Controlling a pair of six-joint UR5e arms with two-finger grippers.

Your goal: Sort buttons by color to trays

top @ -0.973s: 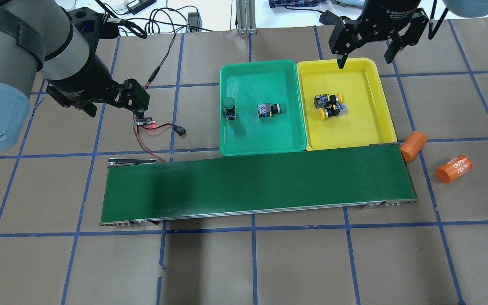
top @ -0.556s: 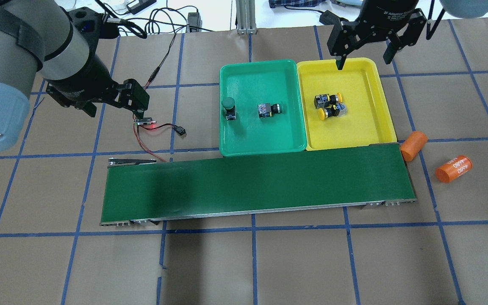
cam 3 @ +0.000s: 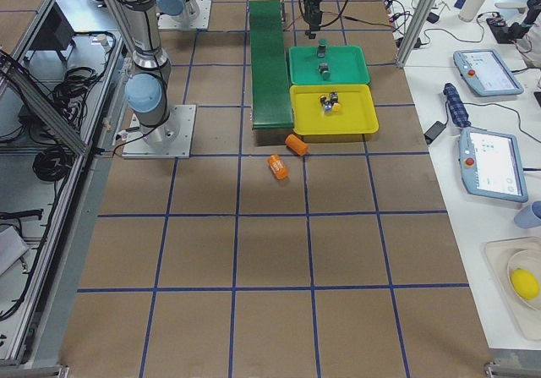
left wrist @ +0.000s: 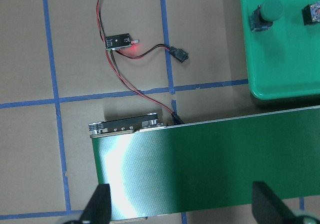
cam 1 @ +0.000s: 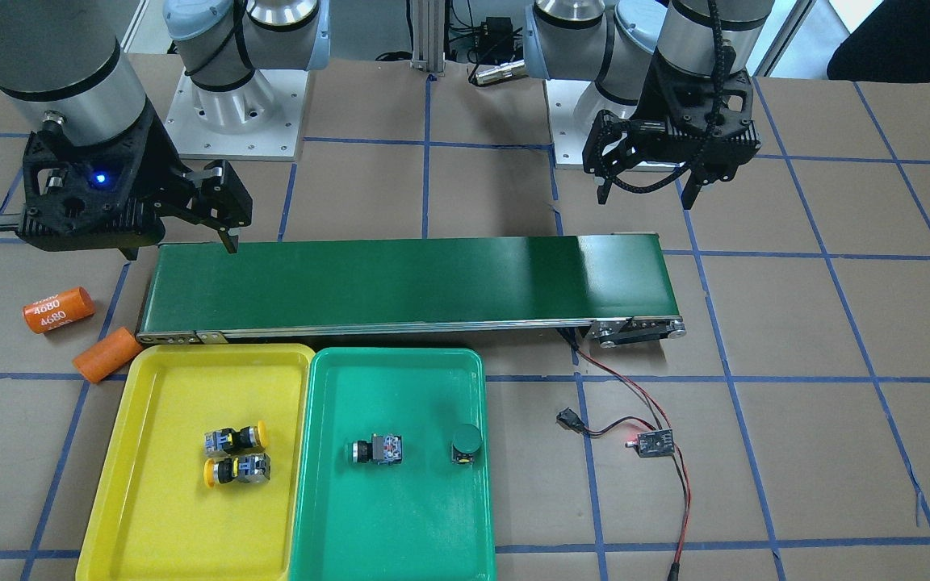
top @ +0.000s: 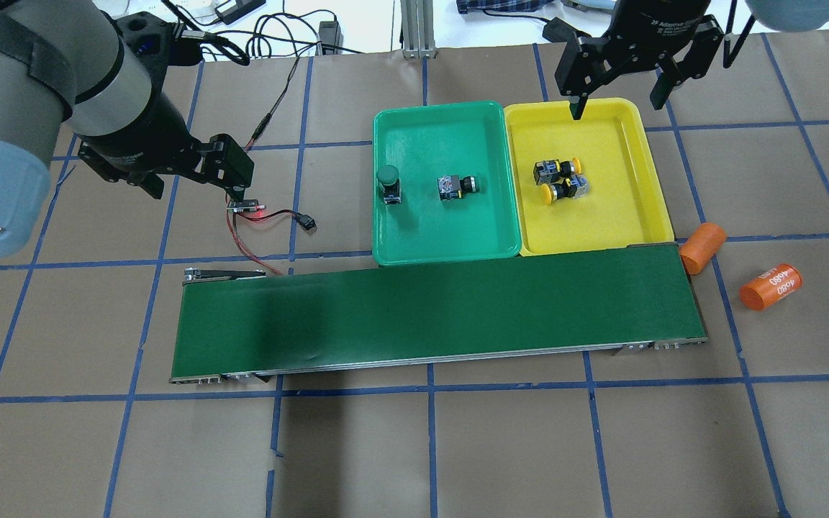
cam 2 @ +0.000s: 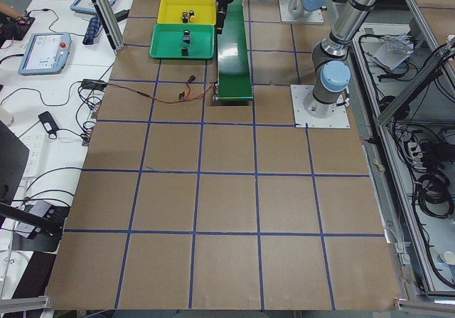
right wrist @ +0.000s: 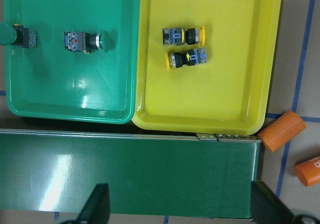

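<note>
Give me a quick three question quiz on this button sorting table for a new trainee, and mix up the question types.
1. True or false: a button is riding on the long dark green conveyor belt.
2. How many yellow-capped push-button switches lie in the bright yellow plastic tray? A: one. B: two. C: three.
3. Short answer: are the left claw and the right claw open or shut, and what do they hold?

Key: 1 false; 2 B; 3 both open, holding nothing.
</note>
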